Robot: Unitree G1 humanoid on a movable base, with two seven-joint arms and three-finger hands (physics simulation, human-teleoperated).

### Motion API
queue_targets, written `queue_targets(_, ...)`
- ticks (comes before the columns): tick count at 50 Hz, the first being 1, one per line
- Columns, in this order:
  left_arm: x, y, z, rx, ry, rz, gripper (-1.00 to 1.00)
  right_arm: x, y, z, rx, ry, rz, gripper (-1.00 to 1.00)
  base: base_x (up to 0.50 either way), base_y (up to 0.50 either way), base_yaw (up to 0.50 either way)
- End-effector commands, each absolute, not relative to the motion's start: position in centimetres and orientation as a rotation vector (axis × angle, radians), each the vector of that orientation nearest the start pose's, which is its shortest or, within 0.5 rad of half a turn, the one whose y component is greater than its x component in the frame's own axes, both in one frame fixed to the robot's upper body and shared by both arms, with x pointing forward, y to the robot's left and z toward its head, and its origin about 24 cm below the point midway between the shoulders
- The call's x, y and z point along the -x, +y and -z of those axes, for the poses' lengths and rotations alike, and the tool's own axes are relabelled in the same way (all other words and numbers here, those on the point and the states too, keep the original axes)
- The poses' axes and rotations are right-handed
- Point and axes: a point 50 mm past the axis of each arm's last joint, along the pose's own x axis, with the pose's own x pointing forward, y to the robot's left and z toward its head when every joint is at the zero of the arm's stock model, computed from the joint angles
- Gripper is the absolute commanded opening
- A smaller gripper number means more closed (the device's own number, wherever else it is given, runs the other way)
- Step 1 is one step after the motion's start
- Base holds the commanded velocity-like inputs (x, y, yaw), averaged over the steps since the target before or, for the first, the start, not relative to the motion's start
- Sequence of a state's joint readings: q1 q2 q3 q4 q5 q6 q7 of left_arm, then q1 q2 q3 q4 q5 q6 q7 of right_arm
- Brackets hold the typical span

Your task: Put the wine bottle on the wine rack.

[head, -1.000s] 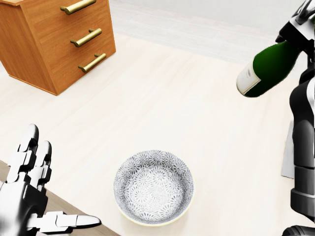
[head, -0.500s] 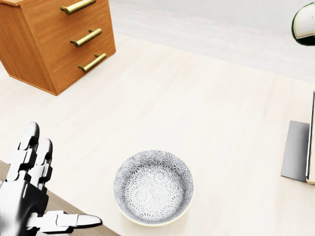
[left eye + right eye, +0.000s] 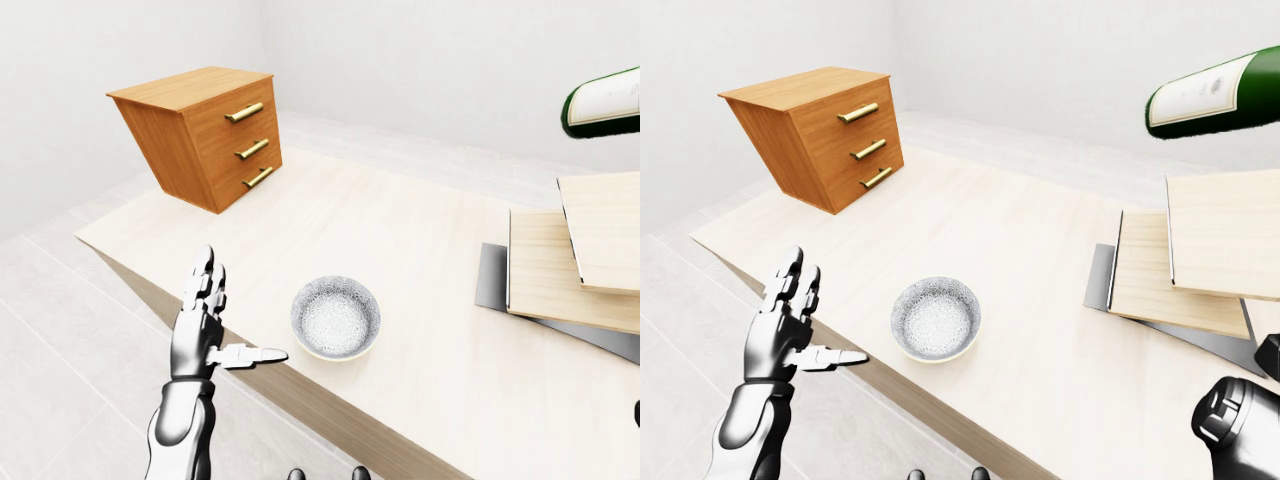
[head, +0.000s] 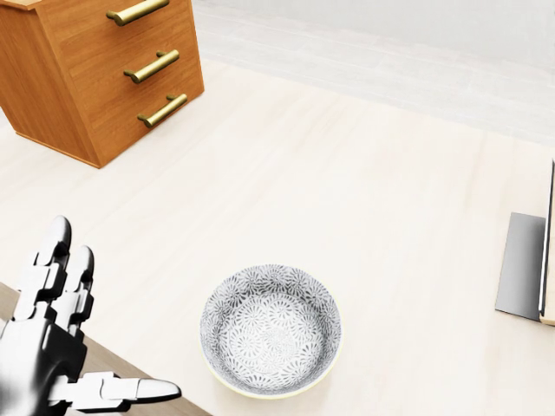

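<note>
Nearby, patterned bowl (image 4: 270,330) beside left hand (image 3: 200,325) with fingers (image 3: 205,285) spread; wine bottle (image 3: 1215,95) above stepped wooden rack (image 3: 1200,250).

Robot with shiny silver and black limbs

The left hand (image 3: 203,328) has glossy chrome-like segmented fingers with dark joints; the right arm (image 3: 1238,432) is a rounded black shell.

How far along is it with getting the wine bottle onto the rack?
Done: the dark green glass wine bottle is off the pale wooden table, lying tilted in the air at the right-eye view's upper right. In hand: its carrying hand is out of frame. Left: setting it on the stepped light wood rack below it. The left hand hovers open, empty.
</note>
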State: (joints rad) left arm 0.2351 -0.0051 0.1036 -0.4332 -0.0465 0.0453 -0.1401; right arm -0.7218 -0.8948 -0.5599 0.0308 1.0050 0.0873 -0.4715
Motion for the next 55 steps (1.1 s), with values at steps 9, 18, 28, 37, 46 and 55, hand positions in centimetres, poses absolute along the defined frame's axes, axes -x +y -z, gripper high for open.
queue_targets(9, -20.4, 17.9, -8.8, -0.008, -0.162, -0.019, 1.00, -20.5, -40.1, -37.1, -0.509, -0.894, 0.687, -1.00, 0.00, 0.00, 0.00)
queue_targets(18, -20.5, 17.9, -8.6, 0.002, -0.161, -0.018, 1.00, -17.8, -42.7, -36.5, -0.546, -0.902, 0.770, -1.00, 0.00, 0.00, 0.00)
queue_targets(28, -20.6, 17.9, -7.9, 0.007, -0.154, -0.009, 1.00, -13.2, -43.2, -35.5, -0.672, -1.003, 0.704, -1.00, 0.00, 0.00, 0.00)
queue_targets(37, -20.6, 17.9, -7.9, 0.007, -0.154, -0.009, 1.00, -13.4, -43.1, -35.5, -0.670, -0.981, 0.696, -1.00, 0.00, 0.00, 0.00)
queue_targets(46, -20.6, 17.8, -8.0, 0.005, -0.156, -0.006, 1.00, -14.8, -43.4, -35.5, -0.638, -0.912, 0.721, -1.00, 0.00, 0.00, 0.00)
queue_targets(55, -20.6, 18.1, -7.9, 0.006, -0.156, -0.012, 1.00, -17.7, -45.5, -35.0, -0.603, -0.769, 0.868, -1.00, 0.00, 0.00, 0.00)
